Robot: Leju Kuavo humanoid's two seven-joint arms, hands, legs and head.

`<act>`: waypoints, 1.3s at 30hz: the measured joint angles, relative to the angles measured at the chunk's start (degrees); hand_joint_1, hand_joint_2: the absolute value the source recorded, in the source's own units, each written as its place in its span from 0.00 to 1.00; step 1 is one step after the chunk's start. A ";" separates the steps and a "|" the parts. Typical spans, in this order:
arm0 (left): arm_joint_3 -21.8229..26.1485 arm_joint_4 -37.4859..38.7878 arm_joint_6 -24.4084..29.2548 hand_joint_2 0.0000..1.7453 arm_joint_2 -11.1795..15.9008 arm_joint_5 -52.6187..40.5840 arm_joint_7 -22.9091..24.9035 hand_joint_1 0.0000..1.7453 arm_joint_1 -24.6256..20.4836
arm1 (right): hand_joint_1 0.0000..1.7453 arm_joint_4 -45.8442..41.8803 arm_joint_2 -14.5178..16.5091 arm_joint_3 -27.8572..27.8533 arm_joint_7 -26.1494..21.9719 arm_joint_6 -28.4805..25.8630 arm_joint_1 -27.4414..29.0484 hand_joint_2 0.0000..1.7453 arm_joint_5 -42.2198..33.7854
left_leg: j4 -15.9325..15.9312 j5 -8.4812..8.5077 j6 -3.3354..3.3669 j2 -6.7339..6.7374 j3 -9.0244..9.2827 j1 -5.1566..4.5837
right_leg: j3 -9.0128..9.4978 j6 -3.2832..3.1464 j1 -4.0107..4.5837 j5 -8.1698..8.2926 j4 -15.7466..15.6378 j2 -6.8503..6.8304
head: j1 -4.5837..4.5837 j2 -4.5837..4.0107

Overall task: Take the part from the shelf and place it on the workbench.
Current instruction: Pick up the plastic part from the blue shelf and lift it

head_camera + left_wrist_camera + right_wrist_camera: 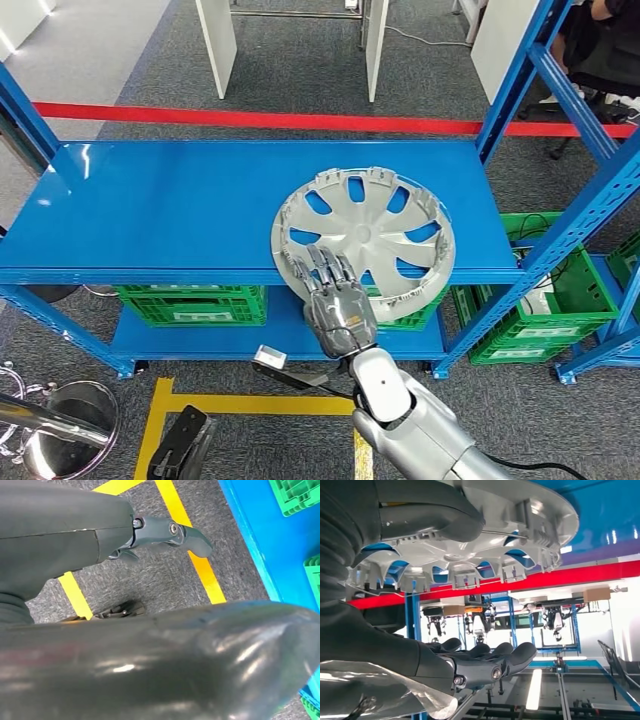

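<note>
The part is a silver hubcap [377,235] lying flat on the blue shelf's top board [151,210], its near edge sticking out over the board's front. My right hand [336,300] is at that near edge, fingers [324,268] stretched over the rim. In the right wrist view the thumb [433,510] lies against one face of the hubcap [471,555], while the fingers [490,665] stay spread well off the other face, so nothing is gripped. My left hand [113,530] hangs low by the floor [181,445], thumb out, holding nothing.
Green crates [192,305] [543,300] stand on the shelf's lower level. Blue uprights [528,60] rise at the right. Red tape [264,118] is strung above the floor behind the shelf and yellow tape [226,405] runs across the floor in front. A chrome stool base [68,420] sits at lower left. A seated person [604,40] is far right.
</note>
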 joint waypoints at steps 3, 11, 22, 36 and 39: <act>0.75 0.00 -0.17 0.00 -0.13 -0.90 0.73 0.00 0.12 | 0.00 0.31 -0.54 0.00 0.81 -0.03 0.30 1.00 0.77 | 0.00 0.00 0.00 0.00 0.00 0.00 | 0.00 0.00 0.00 0.00 0.00 0.00 | 0.01 0.00; 2.22 -0.05 0.12 0.00 -0.27 -2.05 1.88 0.00 1.13 | 0.00 3.21 -1.65 -0.02 2.01 -1.06 1.20 1.00 2.10 | 0.00 0.00 0.00 0.00 -0.01 0.00 | 0.00 0.00 0.00 0.00 0.00 0.00 | 0.01 0.00; 3.20 -0.58 0.89 0.00 -0.23 -2.26 2.51 0.00 1.99 | 0.00 4.76 -2.57 -0.02 2.26 -0.79 2.01 1.00 2.71 | 0.00 0.00 0.00 0.00 -0.01 0.00 | 0.00 0.00 0.00 0.00 0.00 0.00 | 0.01 0.00; 3.70 -0.95 1.05 0.00 -0.25 -2.67 2.99 0.00 2.25 | 0.00 4.56 -3.26 -0.02 4.30 2.84 2.19 1.00 4.87 | 0.00 0.00 0.00 0.00 -0.01 0.00 | 0.01 0.00 0.00 0.00 0.00 0.00 | 0.00 0.00; 3.80 -1.05 1.04 0.00 -0.25 -2.81 3.07 0.00 2.35 | 0.00 4.60 -3.32 -0.03 5.20 3.33 2.12 1.00 5.38 | 0.00 0.00 0.00 0.00 -0.01 0.00 | 0.01 0.00 0.00 0.00 0.00 0.00 | 0.01 0.00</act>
